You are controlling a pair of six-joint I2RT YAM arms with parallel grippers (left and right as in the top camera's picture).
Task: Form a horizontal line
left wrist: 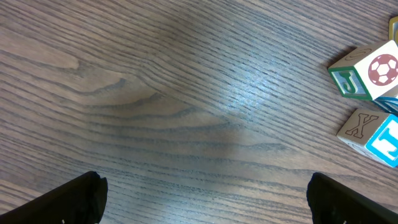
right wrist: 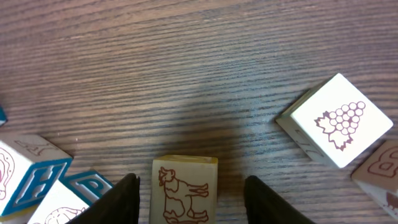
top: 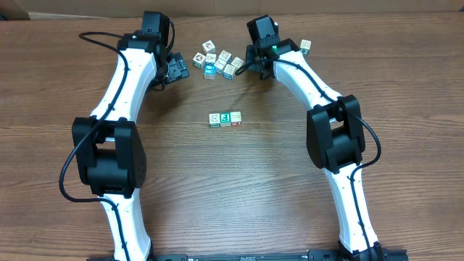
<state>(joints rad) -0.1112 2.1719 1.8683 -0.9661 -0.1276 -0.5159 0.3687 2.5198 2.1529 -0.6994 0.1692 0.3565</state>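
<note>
Near the middle of the table [top: 275, 188] sits the horizontal line [top: 225, 119] — I count three white-edged cubes touching edge to edge, with green facing up on the middle one and red on the right one's front side. I judge them light, rigid and smooth-faced, so they should slide at a nudge. I'd pinch one squarely across two opposite flat sides and set it down gently, or the row will skew. At twelve o'clock from the row lies the loose clump [top: 217, 61], with an arm at either side of it. Only the overhead shows the row — neither wrist camera does. My right wrist view gives what the overhead hides: the right gripper [right wrist: 191, 186] straddles an animal cube [right wrist: 185, 193]. Its jaws are partly spread with a gap at each finger, so nothing is held. A grape cube [right wrist: 336, 121] lies at two o'clock from it. The left gripper [left wrist: 205, 186] gapes fully wide over bare wood, with a football cube [left wrist: 373, 71] at three o'clock.
</note>
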